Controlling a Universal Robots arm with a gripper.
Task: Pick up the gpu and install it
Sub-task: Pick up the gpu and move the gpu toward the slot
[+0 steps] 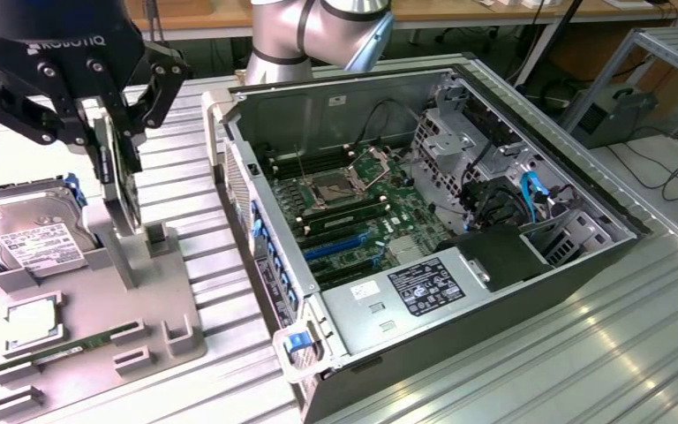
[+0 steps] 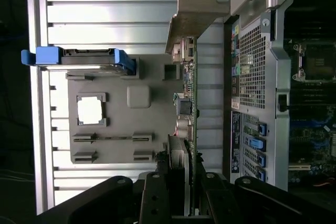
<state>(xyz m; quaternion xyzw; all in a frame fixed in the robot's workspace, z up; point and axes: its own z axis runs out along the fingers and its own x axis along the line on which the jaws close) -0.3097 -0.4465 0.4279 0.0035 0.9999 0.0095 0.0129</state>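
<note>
The gpu [image 1: 117,181] hangs edge-on, a thin green card with a dark fan side. My gripper [image 1: 116,132] is shut on its upper edge, at the exterior view's left. Its lower end sits right at the upright post of the grey holder tray [image 1: 169,340]; I cannot tell whether it is clear of the post. In the wrist view the gpu [image 2: 188,108] runs away from my gripper [image 2: 181,182], and its silver end bracket [image 2: 195,9] is at the far end, beside the case's rear panel.
The open computer case [image 1: 551,291] lies on its side at the exterior view's right, motherboard [image 1: 351,208] and blue slots [image 1: 345,243] exposed. On the tray rest a hard drive [image 1: 21,234], a processor chip [image 1: 33,322] and a memory stick [image 1: 68,347]. Ribbed metal table [image 1: 575,371] all around.
</note>
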